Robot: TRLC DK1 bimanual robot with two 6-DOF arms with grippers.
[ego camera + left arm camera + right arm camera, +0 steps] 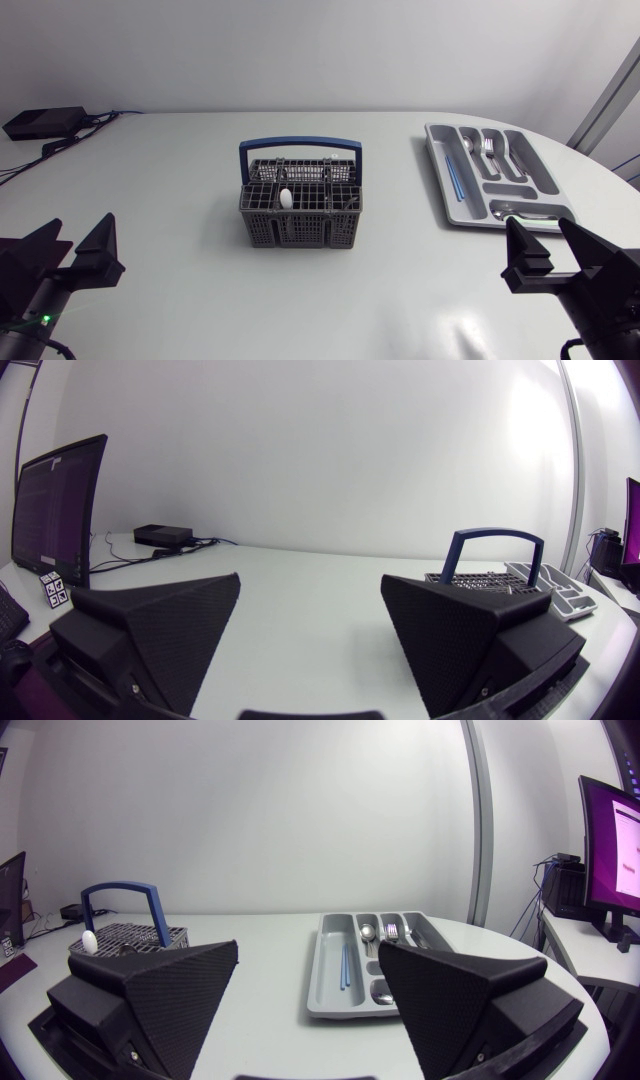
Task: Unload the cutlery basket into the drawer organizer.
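Observation:
The grey cutlery basket (300, 212) with a blue handle (298, 148) stands mid-table; a white-tipped utensil (286, 198) sticks up in it. The grey drawer organizer (436, 165) lies at the back right, holding spoons and forks (490, 152) and a thin blue stick (452, 182). My left gripper (78, 236) is open near the front left, well away from the basket (480, 576). My right gripper (542, 236) is open at the front right, just in front of the organizer (328, 982). Neither gripper (310, 610) (310, 970) has anything between its fingers. The basket (125, 932) lies beyond the right gripper's one finger.
A black box (45, 122) with cables sits at the table's back left corner. The table's curved edge runs close behind the organizer at the right. Bare white tabletop lies between the grippers and around the basket.

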